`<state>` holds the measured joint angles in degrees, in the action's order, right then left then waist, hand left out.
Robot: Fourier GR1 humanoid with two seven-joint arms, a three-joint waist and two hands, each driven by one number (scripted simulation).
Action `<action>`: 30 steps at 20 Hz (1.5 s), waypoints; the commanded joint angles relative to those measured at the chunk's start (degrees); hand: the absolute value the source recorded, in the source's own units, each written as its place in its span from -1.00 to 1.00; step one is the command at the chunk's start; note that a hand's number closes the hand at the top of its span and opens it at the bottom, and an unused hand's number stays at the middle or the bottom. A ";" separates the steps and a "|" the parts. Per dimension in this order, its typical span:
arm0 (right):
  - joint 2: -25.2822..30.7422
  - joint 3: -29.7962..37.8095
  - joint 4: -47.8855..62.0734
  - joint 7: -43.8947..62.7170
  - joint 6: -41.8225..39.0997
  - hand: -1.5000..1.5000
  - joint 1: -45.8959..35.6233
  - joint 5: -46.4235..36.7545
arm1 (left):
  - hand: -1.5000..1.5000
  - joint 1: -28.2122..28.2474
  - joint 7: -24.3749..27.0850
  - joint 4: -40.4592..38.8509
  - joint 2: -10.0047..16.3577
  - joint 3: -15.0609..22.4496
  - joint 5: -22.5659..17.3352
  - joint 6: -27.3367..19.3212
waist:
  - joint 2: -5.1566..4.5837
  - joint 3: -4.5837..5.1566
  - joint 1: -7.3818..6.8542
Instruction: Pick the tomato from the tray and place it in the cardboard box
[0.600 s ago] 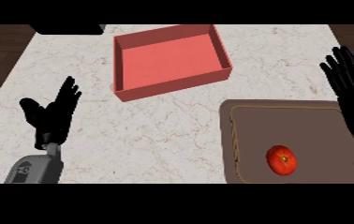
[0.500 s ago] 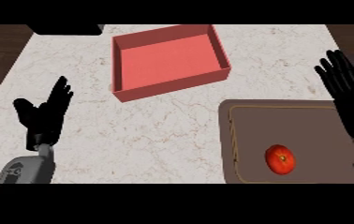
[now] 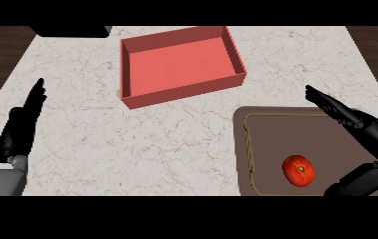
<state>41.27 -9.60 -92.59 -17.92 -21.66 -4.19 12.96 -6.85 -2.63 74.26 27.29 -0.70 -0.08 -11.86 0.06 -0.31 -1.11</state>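
Observation:
A red tomato [image 3: 298, 170] lies on the dark brown tray [image 3: 273, 123] at the lower right. The open red box [image 3: 181, 65] stands at the back centre, with nothing inside it. My right hand [image 3: 347, 117] hovers over the tray's right part, fingers straight and pointing up-left; its thumb [image 3: 353, 183] shows just right of the tomato. No part of the hand touches the tomato. My left hand [image 3: 21, 125] is at the left edge, open, fingers up.
A black object [image 3: 70, 31] sits at the counter's far left corner. Marble counter top [image 3: 170, 143] stretches between the box, the tray and my left hand. Dark floor shows beyond the counter's left and right edges.
My right hand has come inward and down over the tray, toward the tomato. The left hand has drifted further to the left edge. The tomato and box have not moved.

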 commanded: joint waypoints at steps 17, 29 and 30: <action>9.65 -11.25 25.46 -38.25 -0.12 -1.00 -13.17 -32.91 | 0.00 -1.94 0.21 -2.04 -0.29 0.86 4.57 -1.11 | -0.54 0.26 -0.64; 5.77 -20.47 22.30 -26.94 -2.89 -1.00 -17.94 -46.71 | 0.00 3.21 2.87 0.72 -0.46 -1.71 5.18 0.10 | -0.06 0.33 0.50; 5.04 -20.05 17.37 -22.34 -3.43 -1.00 -17.26 -47.20 | 0.00 1.96 0.50 0.40 -0.62 -1.53 5.62 0.56 | 0.02 0.34 0.93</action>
<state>49.06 -28.64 -71.33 -44.44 -20.98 -21.15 -31.22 -5.88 -2.19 74.45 27.40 -1.80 4.64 -11.29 -0.05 0.01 -0.67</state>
